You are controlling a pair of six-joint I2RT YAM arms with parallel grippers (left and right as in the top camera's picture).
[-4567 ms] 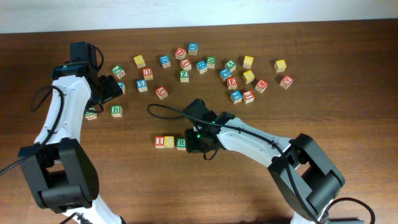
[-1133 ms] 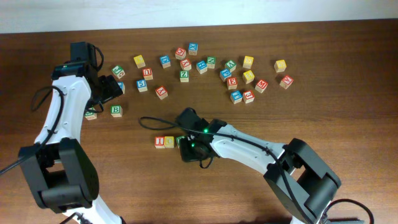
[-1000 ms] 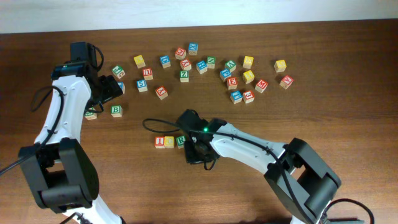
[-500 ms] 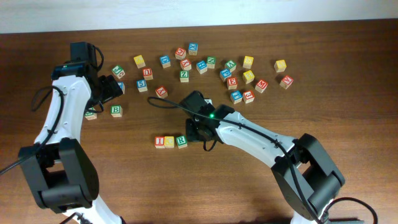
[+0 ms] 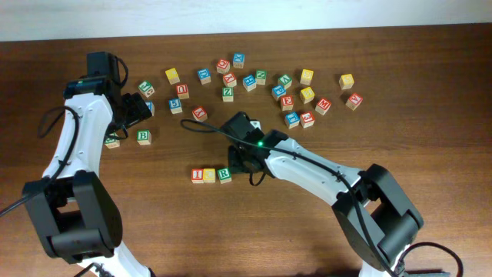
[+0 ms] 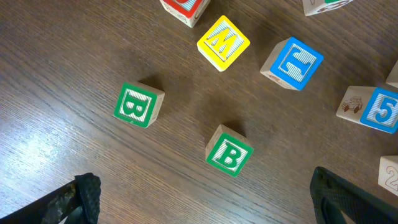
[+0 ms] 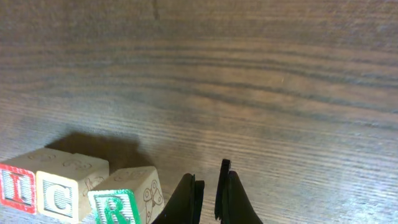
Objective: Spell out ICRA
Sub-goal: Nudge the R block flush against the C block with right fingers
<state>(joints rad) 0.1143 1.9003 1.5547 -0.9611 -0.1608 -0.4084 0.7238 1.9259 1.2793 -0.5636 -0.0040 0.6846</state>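
Moving left, back toward the R block (image 5: 224, 175), the right pincer (image 7: 210, 186) is riding pressed together, empty; the row (image 5: 208, 175) is reading I-C-R, one letter short.

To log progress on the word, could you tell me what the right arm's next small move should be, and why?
Probably move the right gripper left to the R block and push it up against the C block. The I block, C block and R block sit in a row, the gripper beside them is shut and empty, and R still sits slightly apart from C.
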